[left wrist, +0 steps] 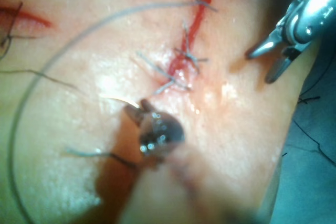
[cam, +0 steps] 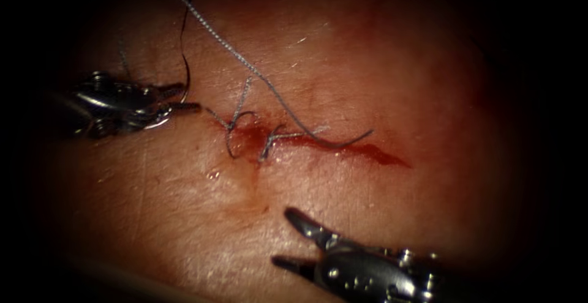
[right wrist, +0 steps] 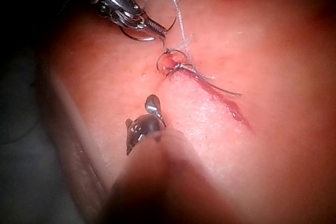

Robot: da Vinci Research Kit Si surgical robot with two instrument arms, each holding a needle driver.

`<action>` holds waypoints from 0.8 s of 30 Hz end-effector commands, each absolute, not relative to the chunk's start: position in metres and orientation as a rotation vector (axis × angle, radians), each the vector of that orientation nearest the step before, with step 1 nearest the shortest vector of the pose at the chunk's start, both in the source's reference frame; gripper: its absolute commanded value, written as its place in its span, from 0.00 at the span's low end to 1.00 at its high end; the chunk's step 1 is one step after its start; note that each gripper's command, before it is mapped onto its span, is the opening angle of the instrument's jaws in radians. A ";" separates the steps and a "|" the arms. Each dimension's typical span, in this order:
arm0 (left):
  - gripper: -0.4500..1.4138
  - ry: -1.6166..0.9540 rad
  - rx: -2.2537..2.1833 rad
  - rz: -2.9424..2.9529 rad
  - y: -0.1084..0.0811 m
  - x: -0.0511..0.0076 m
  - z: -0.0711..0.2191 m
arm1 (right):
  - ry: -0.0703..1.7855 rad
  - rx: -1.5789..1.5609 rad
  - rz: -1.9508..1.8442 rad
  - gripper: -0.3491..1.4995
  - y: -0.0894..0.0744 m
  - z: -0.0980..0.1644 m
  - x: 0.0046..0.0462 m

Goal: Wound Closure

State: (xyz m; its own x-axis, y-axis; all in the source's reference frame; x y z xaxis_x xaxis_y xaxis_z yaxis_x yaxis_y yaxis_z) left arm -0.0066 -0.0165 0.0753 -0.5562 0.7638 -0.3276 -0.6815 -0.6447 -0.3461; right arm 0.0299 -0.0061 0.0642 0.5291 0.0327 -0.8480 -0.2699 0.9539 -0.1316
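Needle (cam: pixel 164 119): you find it at the left tool's tip, left of the cut and clear of the tissue. Much of its curve sits behind the jaws in the endoscope view; the right wrist view shows it better (right wrist: pixel 140 36), a loop hanging under the jaws. Where along the curve the grip falls is hard to make out.

Left tool (cam: pixel 184 98): your jaws are clenched on the needle, lying over the tissue's left part.

Thread (cam: pixel 245 64): a pale braided strand runs from the tissue's upper edge down to the cut (cam: pixel 343 147), where it ends in a loose tail lying across the red line. A darker, thinner strand arcs up from the left tool and is cut off at the frame's top. Loops and short ends crowd the cut's left end; which strand joins which you can't sort out there.

Right tool (cam: pixel 291 235): your jaws stand spread apart and hold nothing, below the cut toward the tissue's lower edge, well apart from the thread.

Tissue (cam: pixel 429 82): its edges fall into shadow. Red fluid (cam: pixel 380 153) fills the cut's right stretch.
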 end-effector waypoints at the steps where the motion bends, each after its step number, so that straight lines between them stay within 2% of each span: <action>1: 0.00 -0.202 -0.548 2.242 -0.017 -0.0066 0.076 | 1.004 -0.256 0.184 0.99 -0.007 0.065 0.0309; 13: 0.00 -0.194 -0.573 2.317 -0.019 -0.0041 0.073 | 1.008 -0.252 0.193 0.99 -0.006 0.064 0.0302; 24: 0.00 -0.269 -0.812 2.348 -0.025 -0.0055 0.065 | 1.012 -0.266 0.260 0.98 0.000 0.062 0.0272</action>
